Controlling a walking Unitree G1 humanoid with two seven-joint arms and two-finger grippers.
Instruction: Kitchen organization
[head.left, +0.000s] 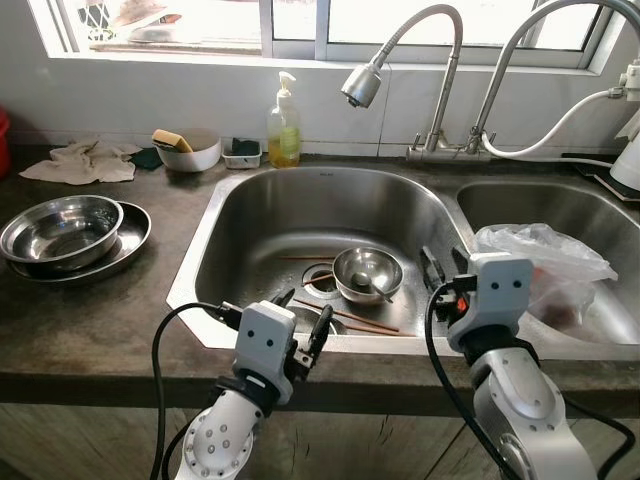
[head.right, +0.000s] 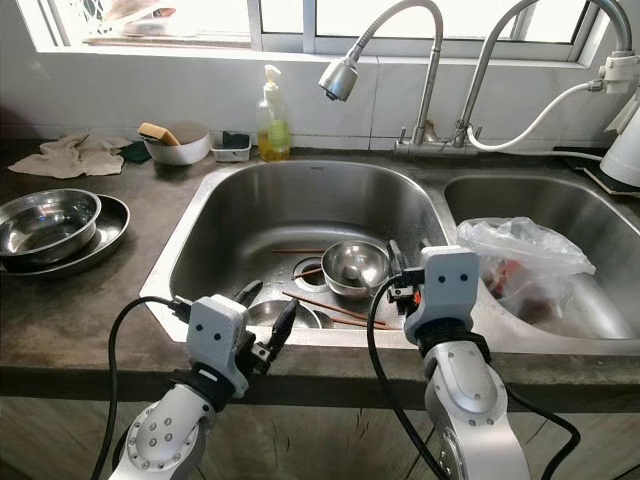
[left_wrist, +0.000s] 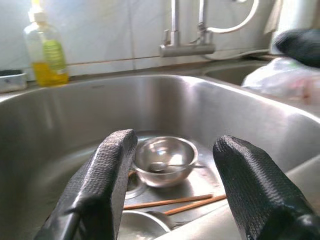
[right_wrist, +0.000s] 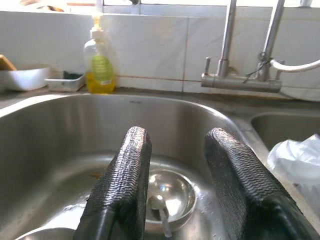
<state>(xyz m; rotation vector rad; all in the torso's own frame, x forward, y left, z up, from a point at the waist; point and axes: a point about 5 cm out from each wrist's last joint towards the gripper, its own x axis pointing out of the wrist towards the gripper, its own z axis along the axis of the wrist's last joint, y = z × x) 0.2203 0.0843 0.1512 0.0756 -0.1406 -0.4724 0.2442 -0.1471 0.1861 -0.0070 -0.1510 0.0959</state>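
Sink (head.left: 250, 215): I see the left basin before me.
Small steel bowl (head.left: 367, 272): beside the sink drain, spoon (head.left: 366, 285) inside.
Chopsticks (head.left: 355, 318): on sink floor, near front.
Left gripper (head.left: 303, 322): jaws wide, over sink's front rim.
Right gripper (head.left: 444, 268): jaws apart, empty, just right of bowl.

My sink (head.left: 250, 215) was brushed, shiny steel, like the small bowl (head.left: 367, 273). The chopsticks (head.left: 352, 318) looked wooden, the bag (head.left: 545, 258) thin crinkled plastic, my table (head.left: 90, 310) dark and matt.
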